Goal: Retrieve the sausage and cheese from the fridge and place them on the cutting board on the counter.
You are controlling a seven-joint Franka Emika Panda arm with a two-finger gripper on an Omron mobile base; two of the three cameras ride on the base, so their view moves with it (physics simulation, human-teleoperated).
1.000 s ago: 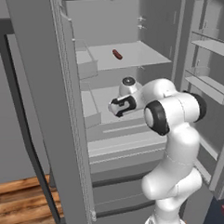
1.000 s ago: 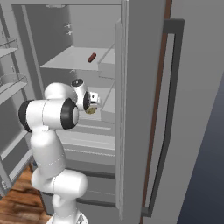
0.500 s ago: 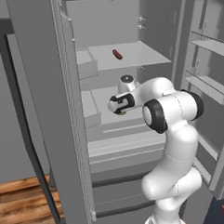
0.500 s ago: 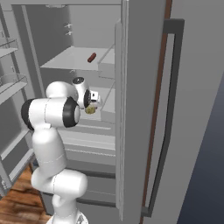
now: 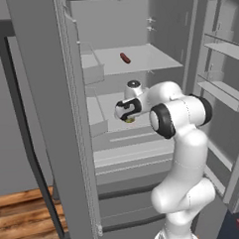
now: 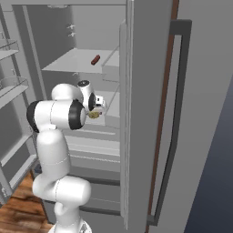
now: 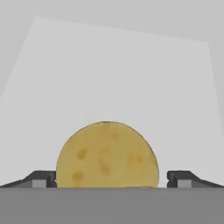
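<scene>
Inside the fridge (image 5: 50, 95), the pincer (image 7: 112, 180) stood spread wide around the cheese (image 7: 107, 155), its lower edge cut off; contact was unclear. The sausage (image 5: 124, 58) lay on the shelf above.

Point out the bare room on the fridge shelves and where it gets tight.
Free: the upper shelf to either side of the sausage, out to the fridge walls. Free too: the shelf behind the cheese, up to the back wall. Crowded: around the cheese, flanked by the open gripper.

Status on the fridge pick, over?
Pincer open, straddling cheese, no grip yet. Sausage on upper fridge shelf. Nothing in the way.
</scene>
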